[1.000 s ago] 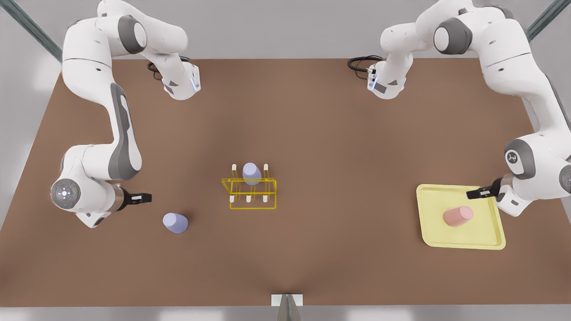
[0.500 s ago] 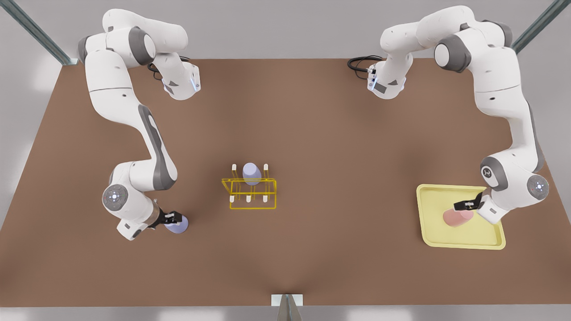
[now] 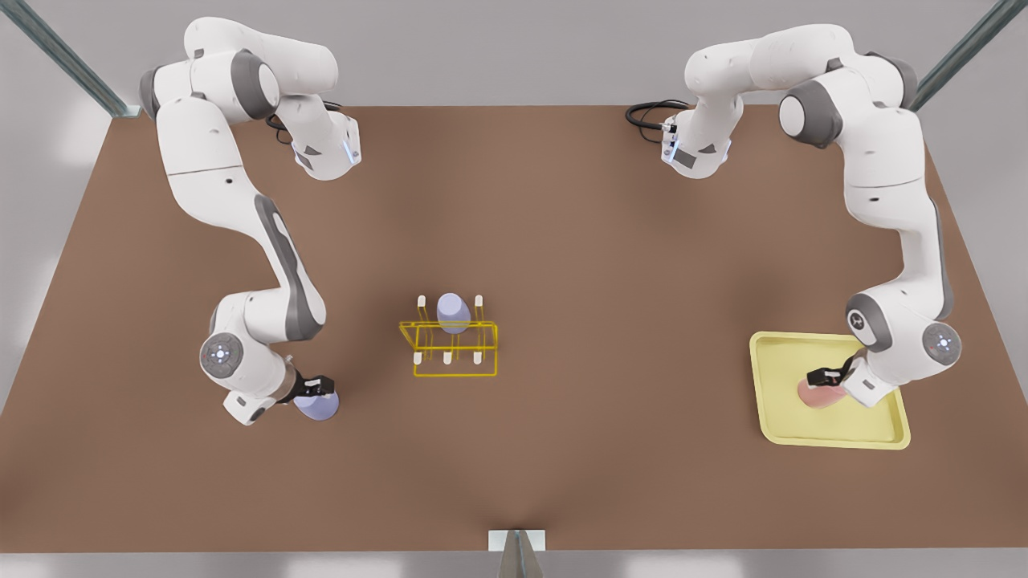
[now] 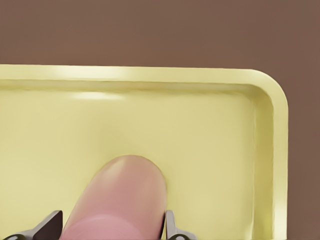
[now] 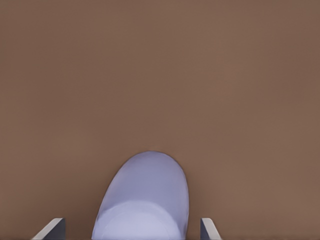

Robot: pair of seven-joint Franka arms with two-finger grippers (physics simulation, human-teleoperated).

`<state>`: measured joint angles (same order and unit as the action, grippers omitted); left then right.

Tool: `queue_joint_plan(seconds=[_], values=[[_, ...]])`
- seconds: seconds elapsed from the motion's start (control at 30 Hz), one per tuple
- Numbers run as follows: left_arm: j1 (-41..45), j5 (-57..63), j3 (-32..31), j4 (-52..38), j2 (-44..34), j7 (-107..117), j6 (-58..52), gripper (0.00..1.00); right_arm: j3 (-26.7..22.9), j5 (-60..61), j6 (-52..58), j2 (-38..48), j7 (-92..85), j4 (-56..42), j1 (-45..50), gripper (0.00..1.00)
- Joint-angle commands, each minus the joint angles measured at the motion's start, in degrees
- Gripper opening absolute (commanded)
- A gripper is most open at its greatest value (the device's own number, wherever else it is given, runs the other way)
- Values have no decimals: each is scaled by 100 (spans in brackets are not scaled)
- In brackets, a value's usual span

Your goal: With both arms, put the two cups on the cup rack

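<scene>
The pink cup (image 3: 813, 393) (image 4: 117, 200) stands upright in the pale-yellow tray (image 3: 835, 440) at the front view's right. My left gripper (image 3: 826, 376) (image 4: 112, 227) is shut on it, a finger against each side. At the front view's left a lavender cup (image 3: 319, 407) (image 5: 145, 200) stands on the table. My right gripper (image 3: 317, 388) (image 5: 131, 227) straddles it, open, with a gap on both sides. The yellow cup rack (image 3: 454, 353) sits mid-table, and a second lavender cup (image 3: 453, 311) rests on its far row of pegs.
The tray's raised rim (image 4: 280, 150) curves round just past the pink cup. Both arm bases (image 3: 325, 148) (image 3: 695, 148) stand at the table's far edge. Brown tabletop (image 3: 626, 321) stretches between the rack and each cup.
Both arms swung in from the table's sides to their cups. The left gripper sank onto the pink cup, and the right settled around the lavender one. No cup has moved.
</scene>
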<state>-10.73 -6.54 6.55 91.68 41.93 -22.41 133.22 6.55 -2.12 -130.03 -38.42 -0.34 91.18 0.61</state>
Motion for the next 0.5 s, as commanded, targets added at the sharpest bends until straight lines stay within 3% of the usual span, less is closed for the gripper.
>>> queue_joint_plan(seconds=[0.0, 0.13, 0.2, 0.47], values=[[1, 4, -4, 43, 0, -378, 108, 100, -5, 10, 21, -34, 60, -4, 1, 100], [10, 4, -4, 43, 61, -370, 126, 100, -14, 1, 21, -140, 60, -12, -8, 100], [28, 4, -4, 43, 61, -352, 152, 85, -5, 1, 21, -219, 60, -47, -8, 100], [-43, 13, -127, 34, -62, -361, 152, 85, -14, 1, -49, -386, 69, -127, -8, 100]])
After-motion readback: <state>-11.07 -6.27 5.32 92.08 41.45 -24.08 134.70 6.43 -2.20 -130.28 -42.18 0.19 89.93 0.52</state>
